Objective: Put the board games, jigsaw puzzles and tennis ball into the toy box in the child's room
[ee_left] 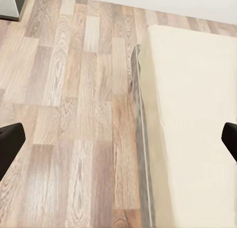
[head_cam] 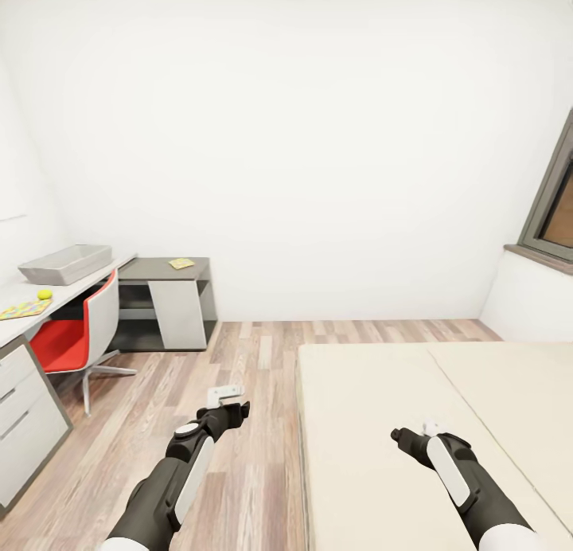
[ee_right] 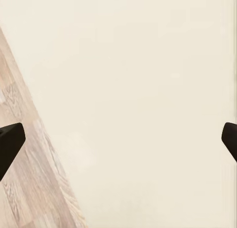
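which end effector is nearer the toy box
Left. The left end effector hangs over the floor on the toy box's side; the right end effector is over the bed, farther away.

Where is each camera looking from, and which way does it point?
Head: up high, facing the wall over the floor, bed, table; both arms show.
Left wrist: by the left pincer, facing down at floor and bed edge; fingertips show.
Right wrist: by the right pincer, facing the bed; fingertips show.
All share the bed.
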